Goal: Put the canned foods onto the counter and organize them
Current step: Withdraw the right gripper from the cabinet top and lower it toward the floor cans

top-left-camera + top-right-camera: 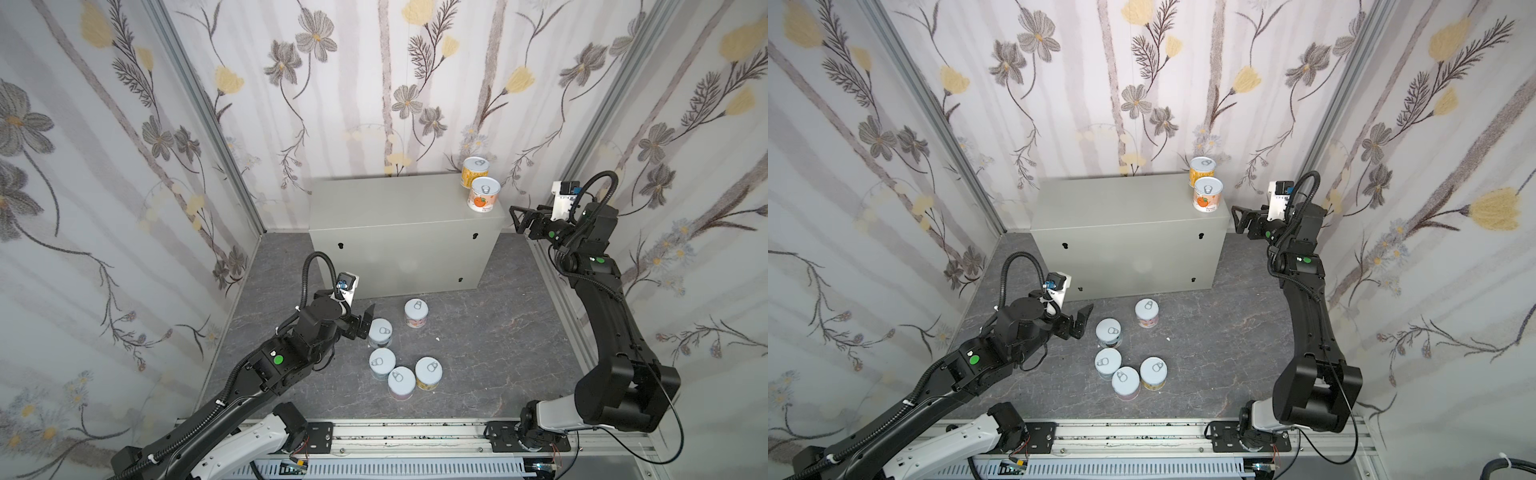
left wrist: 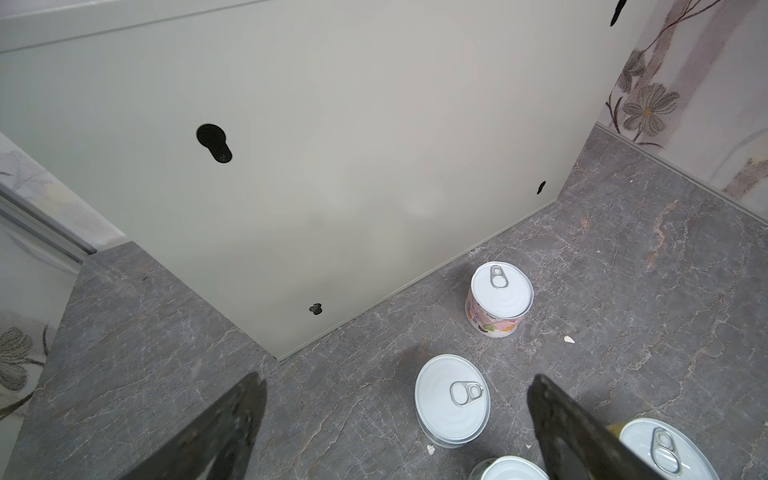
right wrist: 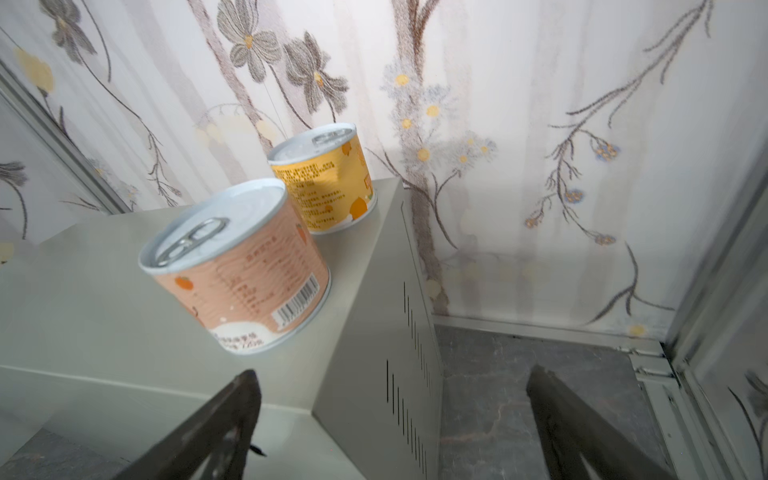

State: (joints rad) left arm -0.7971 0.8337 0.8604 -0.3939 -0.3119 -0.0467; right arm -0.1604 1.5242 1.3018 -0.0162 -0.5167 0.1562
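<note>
— Counting them up: two cans are already on the counter (image 1: 395, 208), at its right end. The yellow-label tin (image 1: 475, 170) sits just behind the orange-print tin (image 1: 483, 200).
— And the rest?
— Five short round tins (image 1: 402, 380) with pale pull-tab lids stand on the marbled floor (image 1: 498, 353) in front of the counter, the pink-label tin (image 1: 416, 313) nearest it.
— Grippers?
— Both spread wide and empty. The left gripper (image 1: 368, 322) is just beside a floor tin, the right gripper (image 1: 515, 220) off the counter's right end. The counter's top looks like smooth painted metal.
</note>
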